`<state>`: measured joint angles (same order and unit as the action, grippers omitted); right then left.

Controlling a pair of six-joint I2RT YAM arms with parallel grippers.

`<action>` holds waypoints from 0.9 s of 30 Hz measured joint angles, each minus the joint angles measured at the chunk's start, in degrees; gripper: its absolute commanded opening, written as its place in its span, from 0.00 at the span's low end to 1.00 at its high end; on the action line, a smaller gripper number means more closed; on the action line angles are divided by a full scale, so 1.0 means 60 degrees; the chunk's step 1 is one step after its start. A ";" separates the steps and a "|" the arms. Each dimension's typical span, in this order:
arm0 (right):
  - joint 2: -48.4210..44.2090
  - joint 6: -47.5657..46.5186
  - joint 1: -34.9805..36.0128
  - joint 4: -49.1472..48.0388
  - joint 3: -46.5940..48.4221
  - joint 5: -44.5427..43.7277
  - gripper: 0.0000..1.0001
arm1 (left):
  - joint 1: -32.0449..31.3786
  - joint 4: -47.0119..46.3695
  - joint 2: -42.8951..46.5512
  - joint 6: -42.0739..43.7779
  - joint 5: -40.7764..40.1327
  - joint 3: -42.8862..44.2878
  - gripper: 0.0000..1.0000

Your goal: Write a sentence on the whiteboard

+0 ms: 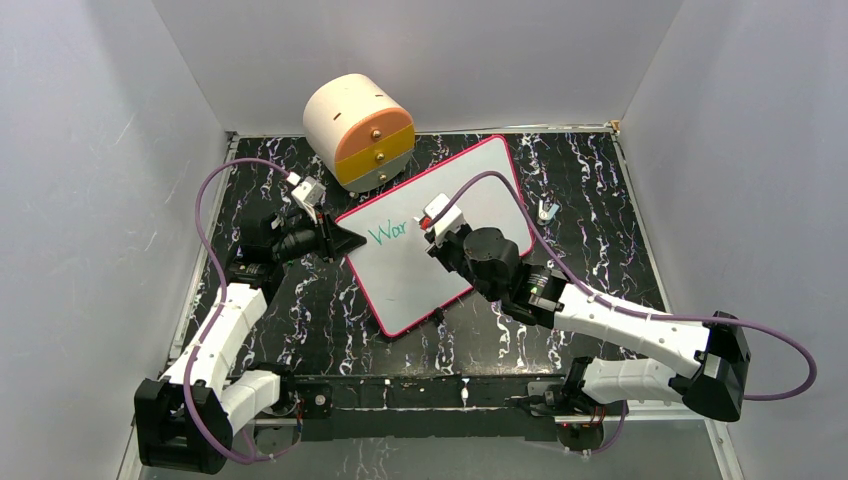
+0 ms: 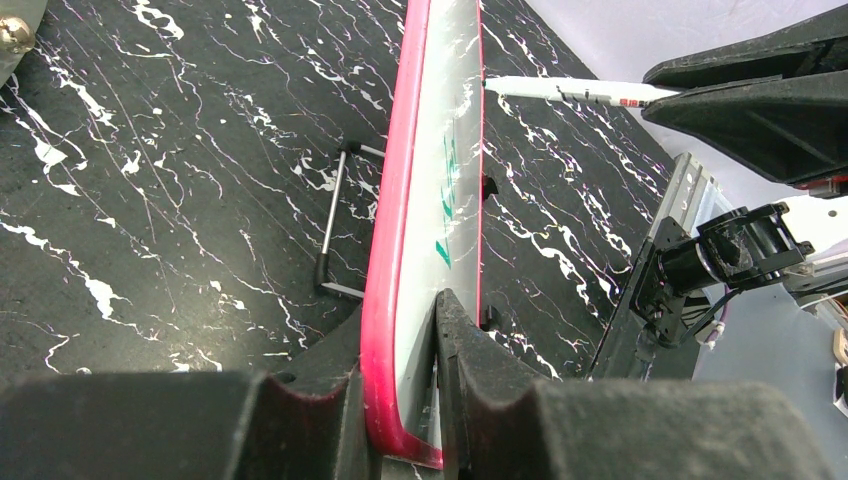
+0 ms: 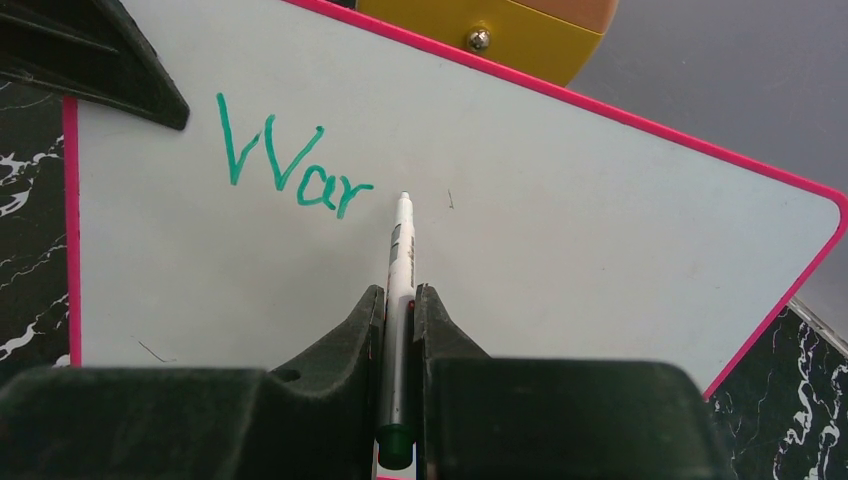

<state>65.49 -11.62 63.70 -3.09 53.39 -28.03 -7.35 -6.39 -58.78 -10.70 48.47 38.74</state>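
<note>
Here, glossy rounded whiteboard [image 1: 480,190]; black marbled table [image 1: 600,220].

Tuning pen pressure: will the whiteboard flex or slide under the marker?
Probably stiff: the whiteboard shows a straight rim in the left wrist view. Thin, so likely light and apt to slide, though the left gripper clamping its edge should hold it. Its glossy face may let the marker tip skid.

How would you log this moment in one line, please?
left gripper: shut on pink-rimmed white rectangular whiteboard | right gripper: shut on white marker pen | green handwritten letters: "War" | tip right of r
</note>
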 measured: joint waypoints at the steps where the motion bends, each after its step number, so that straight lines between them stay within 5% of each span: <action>1: 0.0000 0.0018 0.0000 -0.0004 -0.0007 0.0018 0.00 | 0.0000 0.0000 0.0000 0.0000 0.0000 0.0000 0.00; 27: 0.0288 0.0084 -0.0047 -0.0313 -0.0131 0.0455 0.00 | 0.0000 0.0000 -0.0007 0.0004 0.0004 0.0000 0.00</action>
<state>67.22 -11.11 63.42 -4.97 52.60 -25.30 -7.35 -6.39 -58.83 -10.68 48.49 38.74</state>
